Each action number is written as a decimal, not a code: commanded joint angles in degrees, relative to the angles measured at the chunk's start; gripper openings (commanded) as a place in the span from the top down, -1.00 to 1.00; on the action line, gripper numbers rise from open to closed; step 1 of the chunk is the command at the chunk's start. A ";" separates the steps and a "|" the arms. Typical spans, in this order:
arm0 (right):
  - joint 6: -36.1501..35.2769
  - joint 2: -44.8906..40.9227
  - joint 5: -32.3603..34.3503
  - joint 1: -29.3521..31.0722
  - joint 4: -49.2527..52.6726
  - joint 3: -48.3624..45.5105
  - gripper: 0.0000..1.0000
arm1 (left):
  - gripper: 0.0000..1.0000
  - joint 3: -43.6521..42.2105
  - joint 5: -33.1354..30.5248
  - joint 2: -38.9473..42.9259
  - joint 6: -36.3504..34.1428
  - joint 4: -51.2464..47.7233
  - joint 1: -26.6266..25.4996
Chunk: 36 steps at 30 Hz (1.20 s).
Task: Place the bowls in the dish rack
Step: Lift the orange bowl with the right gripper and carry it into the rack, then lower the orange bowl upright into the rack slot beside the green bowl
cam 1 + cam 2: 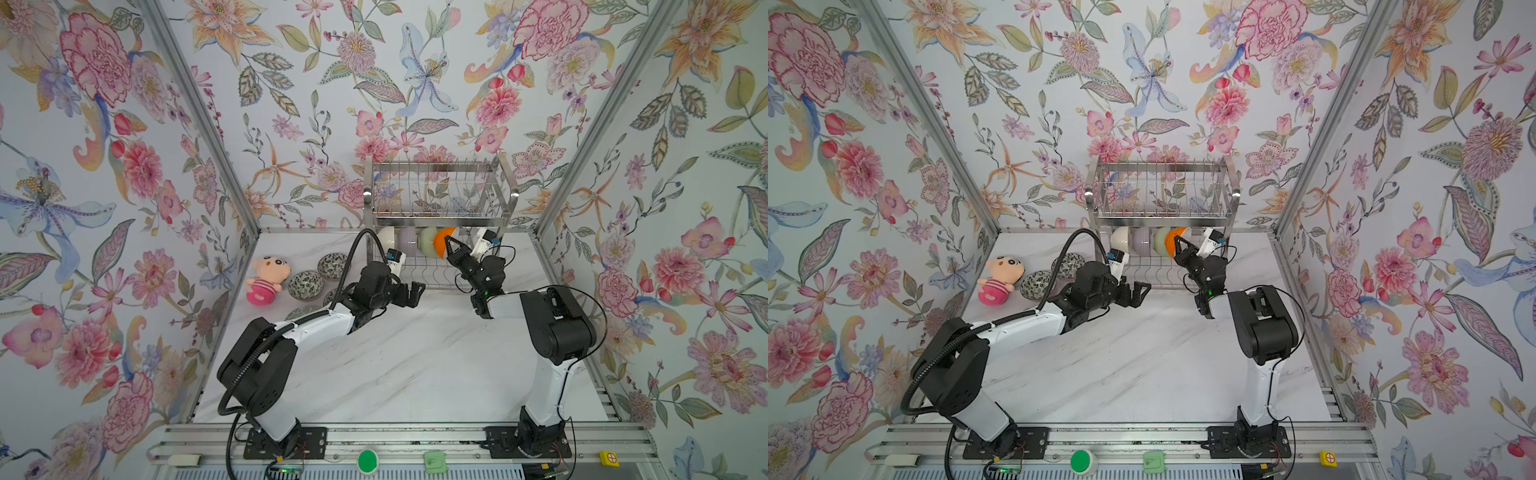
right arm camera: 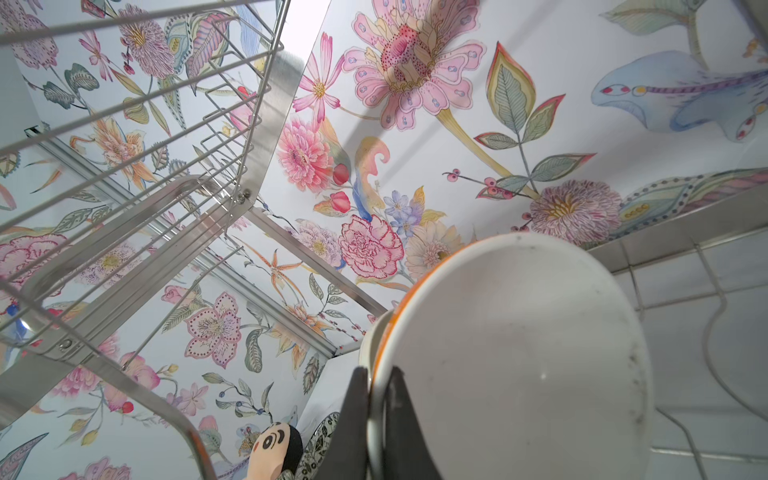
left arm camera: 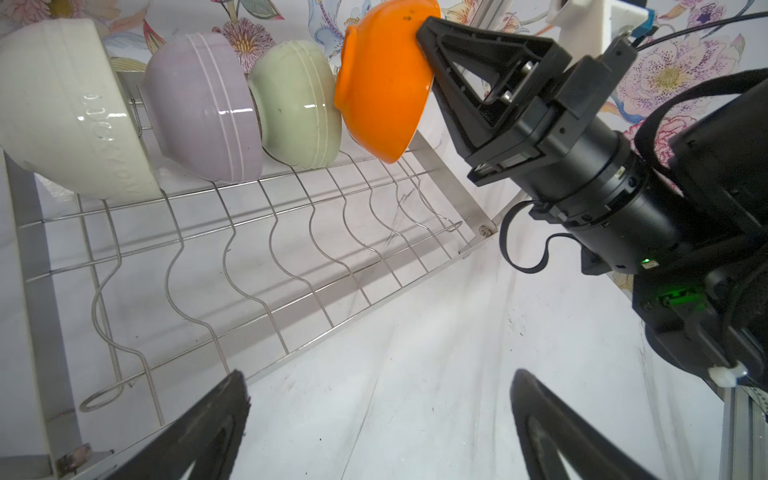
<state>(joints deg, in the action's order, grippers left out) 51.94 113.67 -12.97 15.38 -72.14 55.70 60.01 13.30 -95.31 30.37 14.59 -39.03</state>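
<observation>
The dish rack stands at the table's back. On its lower wire shelf a cream bowl, a lilac bowl and a pale green bowl lean on edge in a row. Beside them is an orange bowl with a white inside. My right gripper is shut on its rim. My left gripper hangs open and empty over the table before the rack. Two leaf-patterned bowls sit on the table at the left, and others are partly hidden by my left arm.
A pink plush doll lies left of the patterned bowls. The rack's upper tier hangs over the lower shelf. Flowered walls close in the table at the back and on both sides.
</observation>
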 commanded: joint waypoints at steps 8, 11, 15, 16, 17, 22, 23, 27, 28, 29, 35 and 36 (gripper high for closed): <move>1.58 1.50 6.98 -0.38 -6.03 0.47 1.00 | -0.99 5.01 1.14 -4.89 -1.34 1.63 -0.44; 1.47 1.67 8.99 0.07 -7.70 -0.36 1.00 | -0.99 6.71 1.46 -6.02 -1.62 1.01 -0.42; 0.64 1.50 10.84 0.66 -8.45 -1.28 1.00 | -0.99 7.18 1.38 -6.21 -2.24 0.55 -0.44; 0.42 1.40 11.31 0.86 -8.58 -1.57 1.00 | -0.99 7.25 1.30 -6.16 -2.37 0.46 -0.44; 0.16 1.34 11.72 1.07 -8.72 -1.85 1.00 | -0.98 7.17 1.29 -6.21 -2.48 0.46 -0.41; -1.61 1.12 12.00 2.08 -9.10 -2.05 1.00 | -0.99 6.42 1.36 -5.87 -2.68 0.63 -0.43; -2.26 0.97 12.24 2.32 -8.81 -2.02 1.00 | -0.99 6.18 1.35 -5.73 -2.80 0.66 -0.44; -5.08 0.52 12.68 3.53 -6.85 -0.82 1.00 | -0.99 5.03 1.12 -4.72 -3.16 0.74 -0.35; -6.00 0.35 12.95 3.84 -6.30 -0.48 1.00 | -0.98 4.78 1.03 -4.50 -3.12 0.71 -0.33; -6.98 0.24 13.06 4.25 -5.34 0.15 1.00 | -0.99 4.46 1.03 -4.24 -3.15 0.81 -0.26; -10.65 0.24 15.88 5.70 -3.72 2.33 1.00 | -0.99 3.34 0.88 -2.84 -3.44 0.52 -0.12; -11.10 0.13 16.20 5.72 -3.35 2.71 1.00 | -0.99 3.15 0.80 -2.54 -3.56 0.53 -0.09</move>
<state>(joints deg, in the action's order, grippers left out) 44.18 114.93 1.19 20.71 -74.63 56.01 64.31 13.54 -100.68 28.18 15.09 -39.03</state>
